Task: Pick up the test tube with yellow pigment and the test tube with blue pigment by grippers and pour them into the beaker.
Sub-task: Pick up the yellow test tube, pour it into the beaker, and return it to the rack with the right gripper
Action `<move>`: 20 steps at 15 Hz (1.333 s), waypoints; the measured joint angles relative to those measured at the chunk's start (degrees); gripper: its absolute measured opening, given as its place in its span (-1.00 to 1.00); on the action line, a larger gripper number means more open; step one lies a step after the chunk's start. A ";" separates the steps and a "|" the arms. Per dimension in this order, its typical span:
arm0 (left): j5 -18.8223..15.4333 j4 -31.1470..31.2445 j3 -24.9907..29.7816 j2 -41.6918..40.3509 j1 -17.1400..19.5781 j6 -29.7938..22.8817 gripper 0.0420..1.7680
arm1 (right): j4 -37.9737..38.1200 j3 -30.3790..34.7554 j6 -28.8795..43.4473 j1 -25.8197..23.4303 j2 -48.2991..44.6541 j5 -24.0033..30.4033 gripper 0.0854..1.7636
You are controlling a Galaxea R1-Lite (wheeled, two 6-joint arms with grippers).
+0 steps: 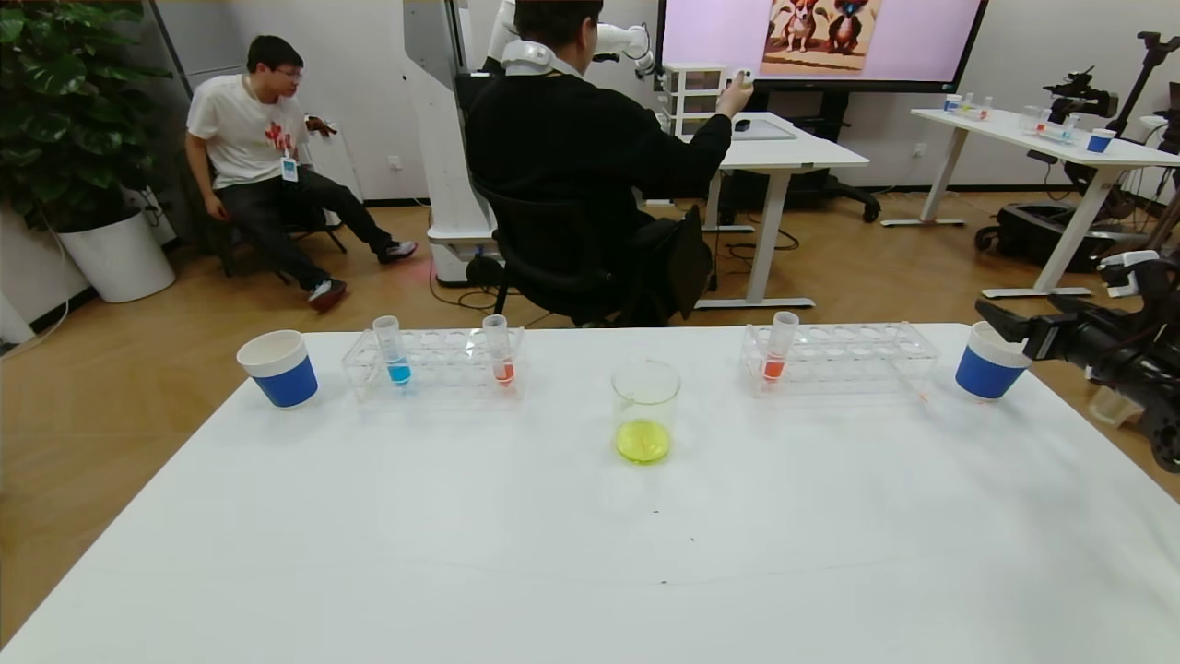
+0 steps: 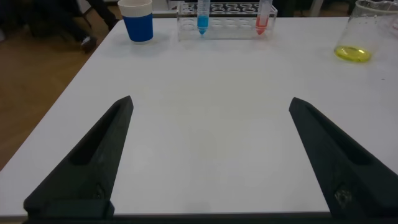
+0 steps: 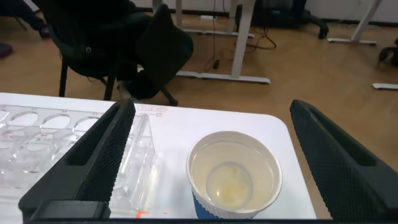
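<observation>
Spreading across the whole foreground, the white desk (image 1: 590, 553) carries two clear racks along its far edge. The left rack (image 1: 433, 364) sits toward the far left corner, and the right rack (image 1: 843, 355) toward the far right corner. A blue-and-white paper cup (image 1: 279, 368) stands at the far left corner just beside the left rack, and a second cup (image 1: 988, 361) stands at the far right corner beside the right rack. The right gripper (image 3: 211, 162) hovers over this second cup at the desk's right edge, its fingers spread wide apart and holding nothing. The left gripper (image 2: 208, 162) is low over the near left part of the desk, fingers likewise spread and empty. The beaker (image 1: 644, 409) stands at the middle of the desk, between the racks and a little nearer, with yellow liquid in its bottom. The tube with blue pigment (image 1: 393, 350) stands upright in the left rack's left end; an orange-red tube (image 1: 499, 349) is at that rack's right end, and another orange-red tube (image 1: 779, 347) leans in the right rack's left end.
</observation>
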 joint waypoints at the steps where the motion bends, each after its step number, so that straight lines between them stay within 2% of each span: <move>1: 0.00 0.04 0.00 0.00 0.00 0.00 0.98 | -0.33 0.00 0.00 0.51 -0.15 -0.05 0.97; 4: -0.02 0.02 0.00 0.00 0.00 0.00 0.98 | 0.20 -0.84 0.10 4.02 -1.99 -0.13 0.97; 7: 0.00 0.02 0.00 0.00 0.00 0.00 0.98 | 4.60 -2.39 0.21 11.08 -5.49 -1.07 0.97; 10: 0.00 0.02 0.00 0.00 0.00 0.00 0.98 | 9.53 -3.96 0.17 19.53 -9.40 -9.29 0.97; 14: 0.00 0.04 0.00 0.00 0.05 0.00 0.98 | 16.92 -3.80 -0.04 25.78 -15.74 -24.55 0.97; 16: 0.02 0.04 0.00 0.00 0.00 0.00 0.98 | 17.27 -1.90 -0.04 27.19 -19.80 -27.21 0.97; 20: 0.00 0.02 0.00 0.00 0.00 0.00 0.98 | 17.01 5.77 -0.15 27.90 -31.84 -27.95 0.97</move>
